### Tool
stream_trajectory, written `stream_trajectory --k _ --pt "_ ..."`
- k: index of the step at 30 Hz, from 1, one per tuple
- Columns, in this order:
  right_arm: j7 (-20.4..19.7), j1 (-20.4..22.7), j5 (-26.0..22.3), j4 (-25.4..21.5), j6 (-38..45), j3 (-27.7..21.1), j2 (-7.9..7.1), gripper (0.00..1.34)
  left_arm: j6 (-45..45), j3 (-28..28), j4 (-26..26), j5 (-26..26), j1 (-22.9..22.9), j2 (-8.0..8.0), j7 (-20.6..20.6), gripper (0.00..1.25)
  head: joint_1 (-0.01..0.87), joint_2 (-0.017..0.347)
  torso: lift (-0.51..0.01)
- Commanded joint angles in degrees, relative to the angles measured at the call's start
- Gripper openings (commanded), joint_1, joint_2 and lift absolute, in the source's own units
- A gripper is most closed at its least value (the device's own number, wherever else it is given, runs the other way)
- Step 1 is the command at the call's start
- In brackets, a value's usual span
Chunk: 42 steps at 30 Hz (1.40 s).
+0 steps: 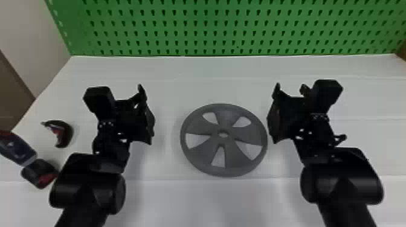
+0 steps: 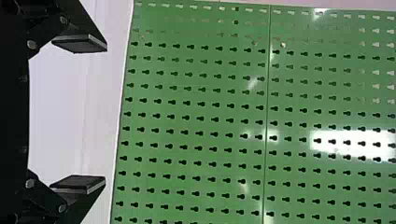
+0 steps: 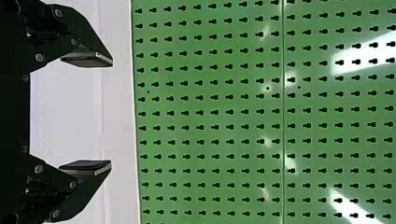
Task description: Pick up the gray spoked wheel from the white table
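Note:
The gray spoked wheel (image 1: 198,120) lies flat on the white table (image 1: 181,72), between the two arms in the head view. To the wheel's left, a gap apart, is my left gripper (image 1: 146,113); in the left wrist view the left gripper (image 2: 78,114) has its fingers wide apart with nothing between them. My right gripper (image 1: 274,113) is close beside the wheel's right edge. Seen from its own wrist, the right gripper (image 3: 86,113) is also open and holds nothing.
A green pegboard (image 1: 211,27) stands along the table's back edge. At the far left lie a dark curved piece (image 1: 65,132) with red on it, a dark blue item (image 1: 16,149) and a black and red piece (image 1: 40,173), close to the left arm.

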Motion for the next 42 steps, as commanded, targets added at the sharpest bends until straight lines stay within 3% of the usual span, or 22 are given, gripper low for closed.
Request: stream_trajectory --k 1,6,13,25,35,40,42 --pt "0.0 -0.1 -0.7 0.0 0.4 0.0 -0.04 0.85 0.0 0.0 0.0 0.0 -0.1 0.0 0.0 0.98 0.806 0.044 -0.098" --pt "0.0 -1.0 -2.9 -1.1 7.2 -0.5 0.14 0.85 0.0 0.1 0.0 0.0 0.0 0.0 0.0 0.98 0.806 0.044 -0.098" --pt "-0.1 -2.9 0.6 -5.9 18.9 0.2 -0.3 0.85 0.0 0.1 0.0 0.0 0.0 0.0 0.1 0.98 0.806 0.044 -0.098" --pt "-0.1 -5.8 3.1 -11.4 30.1 1.0 -1.01 0.85 0.0 0.2 0.0 -0.1 0.0 0.0 0.0 0.98 0.806 0.044 -0.098" --pt "-0.3 -11.8 -4.3 -14.3 51.3 -2.3 -2.59 0.85 0.0 0.0 0.0 0.0 -0.1 0.0 0.0 0.98 0.806 0.044 -0.098" --pt "-3.7 -14.5 -9.1 -14.3 60.6 -3.4 -3.11 0.85 0.0 -0.1 0.0 -0.1 -0.1 0.0 0.0 0.98 0.806 0.044 -0.098" --pt "-6.9 -15.7 -12.0 -14.2 64.1 -3.4 -3.47 0.85 0.0 -0.1 0.0 -0.1 -0.1 0.0 0.1 0.98 0.806 0.044 -0.098"
